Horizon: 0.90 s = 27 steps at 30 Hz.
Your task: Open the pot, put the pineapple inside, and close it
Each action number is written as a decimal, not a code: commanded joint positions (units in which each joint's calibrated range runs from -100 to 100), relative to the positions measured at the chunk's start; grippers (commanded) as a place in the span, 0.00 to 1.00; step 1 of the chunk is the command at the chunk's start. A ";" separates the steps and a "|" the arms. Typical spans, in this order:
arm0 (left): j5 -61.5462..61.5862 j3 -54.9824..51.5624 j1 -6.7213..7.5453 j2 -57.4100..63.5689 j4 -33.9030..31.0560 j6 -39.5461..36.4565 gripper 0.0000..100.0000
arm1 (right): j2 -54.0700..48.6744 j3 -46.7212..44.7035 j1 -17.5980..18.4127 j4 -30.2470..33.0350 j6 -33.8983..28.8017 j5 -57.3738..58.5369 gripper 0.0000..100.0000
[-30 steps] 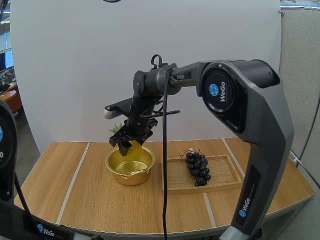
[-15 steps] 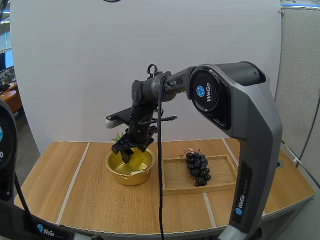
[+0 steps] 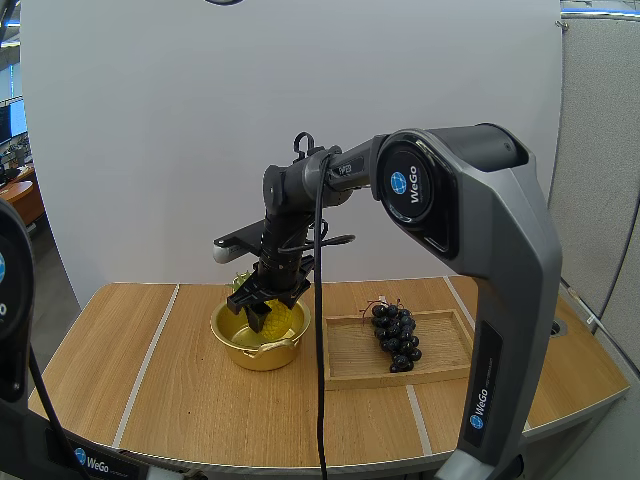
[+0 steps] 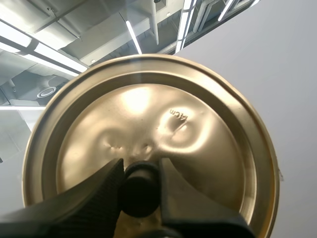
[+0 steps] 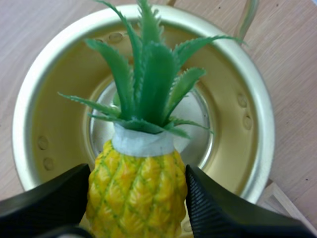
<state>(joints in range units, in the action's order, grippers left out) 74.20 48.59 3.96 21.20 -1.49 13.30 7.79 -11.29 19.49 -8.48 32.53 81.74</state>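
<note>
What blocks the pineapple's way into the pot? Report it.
Nothing visible does. The yellow plastic pineapple, pinched in the right gripper, hangs over the open round gold metal pot; the left gripper holds the gold lid.

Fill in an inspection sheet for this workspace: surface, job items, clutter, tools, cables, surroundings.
Surface: wooden table, pale strips running across it.
Job's things: gold pot open, lid off; pineapple held over its mouth; lid held up by its black knob.
Clutter: grapes on a wooden tray beside the pot.
Tools: left tool shut on the lid's knob; right tool shut on the pineapple.
Cables: a black one runs from the right arm over the table.
Surroundings: white panel behind the table.
</note>
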 commanded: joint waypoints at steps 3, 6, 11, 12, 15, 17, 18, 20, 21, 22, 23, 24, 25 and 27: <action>-2.20 0.39 0.06 0.49 -0.58 -0.29 0.00 | 4.07 -0.29 0.08 0.19 -0.12 -1.40 0.00; -2.20 0.39 0.06 0.49 -0.58 -0.29 0.00 | 5.22 -0.29 0.08 0.18 -0.12 -2.00 0.00; -2.20 0.39 0.06 0.49 -0.58 -0.29 0.00 | 6.77 -0.29 0.08 0.18 -0.12 -2.48 0.00; -2.20 0.39 0.06 0.49 -0.58 -0.29 0.00 | 6.84 -0.29 0.08 0.18 -0.12 -2.48 0.00; -2.20 0.39 0.06 0.49 -0.58 -0.29 0.00 | 7.08 -0.29 0.08 0.18 -0.22 -3.13 0.00; -2.20 0.39 0.06 0.49 -0.58 -0.29 0.00 | 7.08 -0.29 0.08 0.18 -0.21 -3.48 0.00; -2.20 0.39 0.06 0.49 -0.58 -0.29 0.00 | 7.08 -0.29 0.08 0.18 -0.21 -3.48 0.00; -2.20 0.39 0.06 0.49 -0.58 -0.29 0.00 | 7.08 -0.29 0.08 0.18 -0.21 -3.47 0.00; -2.20 0.39 0.06 0.49 -0.58 -0.29 0.00 | 7.08 -0.29 0.08 0.18 -0.21 -3.47 0.00; -2.20 0.39 0.06 0.49 -0.58 -0.29 0.00 | 7.08 -0.29 0.08 0.18 -0.21 -3.47 0.00; -2.20 0.39 0.06 0.49 -0.58 -0.29 0.00 | 7.08 -0.29 0.08 0.18 -0.21 -3.47 0.00; -2.20 0.39 0.06 0.49 -0.58 -0.29 0.00 | 7.08 -0.29 0.08 0.18 -0.21 -3.47 0.00; -2.20 0.39 0.06 0.49 -0.58 -0.29 0.00 | 7.08 -0.29 0.08 0.18 -0.21 -3.30 0.00; -2.20 0.39 0.06 0.49 -0.58 -0.29 0.00 | 7.08 -0.29 0.08 0.18 -0.21 -3.30 0.00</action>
<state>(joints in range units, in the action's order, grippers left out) 74.20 48.59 3.96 21.20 -1.49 13.30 15.18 -11.29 19.49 -8.36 32.53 78.61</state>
